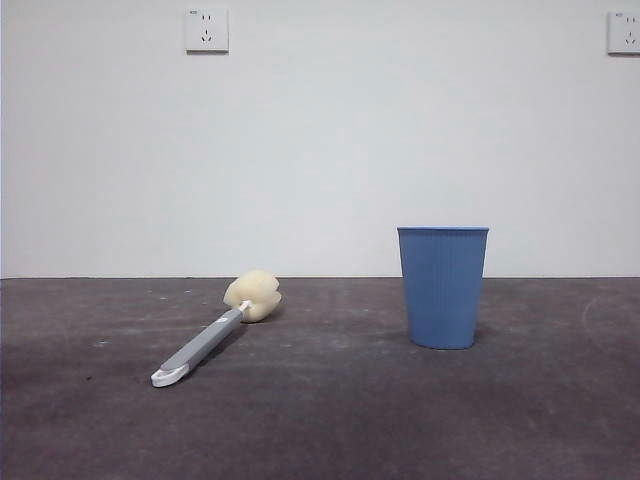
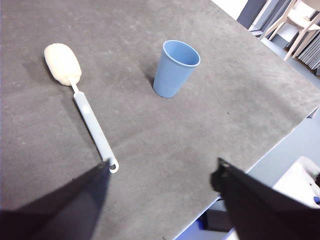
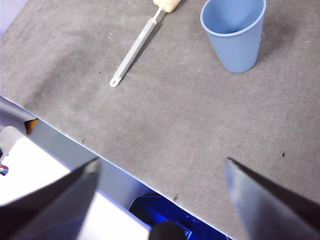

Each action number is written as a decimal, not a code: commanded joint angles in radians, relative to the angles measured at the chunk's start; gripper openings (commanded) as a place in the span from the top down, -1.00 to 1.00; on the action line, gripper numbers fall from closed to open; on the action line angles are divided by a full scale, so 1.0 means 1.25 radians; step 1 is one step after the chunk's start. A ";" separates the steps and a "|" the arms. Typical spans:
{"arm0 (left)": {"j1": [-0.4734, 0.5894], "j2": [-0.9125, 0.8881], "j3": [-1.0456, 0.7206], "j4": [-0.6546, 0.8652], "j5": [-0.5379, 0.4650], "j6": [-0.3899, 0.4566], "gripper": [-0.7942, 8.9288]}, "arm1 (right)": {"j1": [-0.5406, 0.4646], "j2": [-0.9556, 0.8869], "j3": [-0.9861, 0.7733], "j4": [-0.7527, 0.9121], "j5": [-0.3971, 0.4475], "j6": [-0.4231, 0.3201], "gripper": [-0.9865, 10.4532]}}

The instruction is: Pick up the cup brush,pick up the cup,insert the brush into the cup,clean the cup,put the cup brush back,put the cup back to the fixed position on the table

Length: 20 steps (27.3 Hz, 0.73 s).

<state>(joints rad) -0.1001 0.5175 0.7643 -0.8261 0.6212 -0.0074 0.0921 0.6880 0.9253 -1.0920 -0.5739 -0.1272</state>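
Both grippers, left [image 2: 162, 200] and right [image 3: 160, 192], hang above the table [image 1: 330, 420], jaws wide apart, empty.

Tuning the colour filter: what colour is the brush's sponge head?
Cream-yellow; the sponge head of the brush shows best in the left wrist view.

Two white wall sockets [image 1: 206, 30] [image 1: 624, 32] high on a plain white wall [image 1: 320, 150], pale wooden furniture legs [image 2: 292, 22] on a grey floor far beyond the left claw, a white object [image 3: 30, 170] and blue-lit equipment [image 3: 165, 220] close below the right claw
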 commanded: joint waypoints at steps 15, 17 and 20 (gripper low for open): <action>-0.201 0.306 0.003 0.175 -0.296 -0.067 -0.21 | 0.002 -0.001 0.003 0.006 0.000 0.018 -0.27; -0.271 0.401 0.003 0.230 -0.392 -0.090 -0.21 | 0.002 0.000 0.003 0.006 0.000 0.020 -0.27; -0.341 0.543 0.014 0.304 -0.486 -0.127 -0.19 | 0.002 0.000 0.003 0.006 0.000 0.021 -0.27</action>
<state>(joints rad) -0.5243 1.1847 0.7773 -0.4503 0.0185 -0.1417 0.0921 0.6880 0.9253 -1.0916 -0.5732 -0.1085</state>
